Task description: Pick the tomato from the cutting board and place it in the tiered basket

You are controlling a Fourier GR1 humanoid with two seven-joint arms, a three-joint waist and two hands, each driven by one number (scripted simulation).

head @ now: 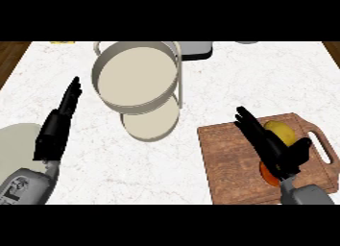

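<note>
On the wooden cutting board (pixel 233 166) at the lower right lies the red tomato (pixel 268 175), mostly hidden under my right hand (pixel 272 144). That hand hovers over the board with straight fingers pointing up-left, open, holding nothing. A yellow lemon-like fruit (pixel 281 131) sits on the board just right of the fingers. The cream tiered basket (pixel 136 77) stands at the upper middle, with its lower tier (pixel 151 122) showing beneath. My left hand (pixel 58 126) rests open at the left, fingers up.
A pale round plate (pixel 10 144) lies at the left edge by my left forearm. A grey-and-black object (pixel 194 50) sits behind the basket. White marble counter (pixel 258 81) spreads between basket and board. Wooden floor shows at both upper corners.
</note>
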